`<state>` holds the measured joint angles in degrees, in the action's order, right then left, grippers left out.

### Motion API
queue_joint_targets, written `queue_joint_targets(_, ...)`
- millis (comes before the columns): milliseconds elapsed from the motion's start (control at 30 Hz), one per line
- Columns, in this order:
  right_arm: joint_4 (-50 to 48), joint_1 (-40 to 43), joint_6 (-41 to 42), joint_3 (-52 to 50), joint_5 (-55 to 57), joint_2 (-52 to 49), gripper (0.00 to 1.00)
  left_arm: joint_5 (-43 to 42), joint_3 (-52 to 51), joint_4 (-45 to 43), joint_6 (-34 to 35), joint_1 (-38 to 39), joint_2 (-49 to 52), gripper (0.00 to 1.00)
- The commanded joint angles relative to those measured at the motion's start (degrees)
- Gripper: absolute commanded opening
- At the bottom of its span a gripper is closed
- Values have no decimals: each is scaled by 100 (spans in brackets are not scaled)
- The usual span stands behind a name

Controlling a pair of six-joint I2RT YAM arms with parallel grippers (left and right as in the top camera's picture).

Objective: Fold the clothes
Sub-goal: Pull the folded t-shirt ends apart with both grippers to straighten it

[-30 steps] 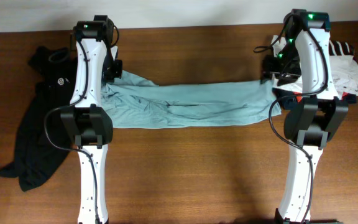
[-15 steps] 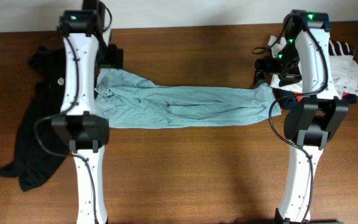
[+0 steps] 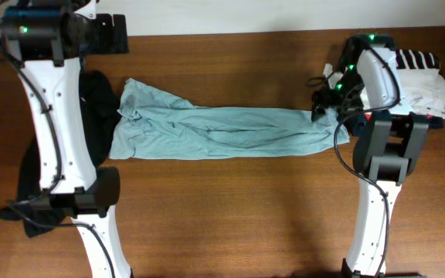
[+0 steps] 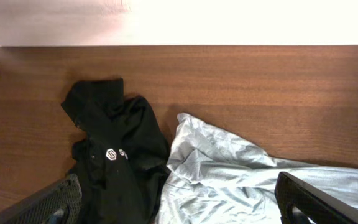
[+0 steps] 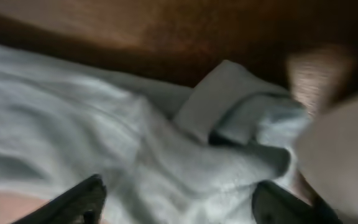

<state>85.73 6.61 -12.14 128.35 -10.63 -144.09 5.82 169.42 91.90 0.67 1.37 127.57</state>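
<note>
With the left fingers [image 4: 319, 199] open and empty, the right fingers [image 5: 79, 199] (blurred, apart, grip unclear) over the bunched end of the shirt [image 3: 222, 131] could drag it askew.

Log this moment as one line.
teal shirt: stretched across table | left gripper: open, empty | right gripper: open over shirt's end | black top: crumpled

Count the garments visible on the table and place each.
3 at least: pale teal shirt stretched across the middle; black top at the left, partly hidden; white-and-striped heap at the right edge, which may hide more.
</note>
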Motion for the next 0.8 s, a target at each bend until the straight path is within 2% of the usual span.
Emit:
queue_joint_targets(0, -146, 94, -114, -271, 107, 46, 74, -39, 24, -17, -201, -22, -160, 99)
queue_joint_targets(400, -721, 332, -81, -767, 479, 46, 73, -39, 24, 28, -201, -22, -197, 99)
queue_joint_targets(467, -780, 315, -46, -890, 463, 46, 64, -39, 24, 31, -201, -22, -197, 99)
queue_joint_targets(600, -883, 306, -46, -1056, -9, 46, 20, -33, 24, 31, -203, -22, -197, 99)
queue_joint_targets(633, -883, 317, -48, -1051, -190, 46, 13, -17, 24, 28, -203, -24, -197, 99)
queue_joint_targets(733, -844, 319, -46, -966, -544, 94, 4, 2, 24, 24, -203, -50, -197, 99)
queue_joint_targets(767, -831, 321, -42, -935, -577, 114, 4, 0, 24, 17, -201, -68, -197, 99)
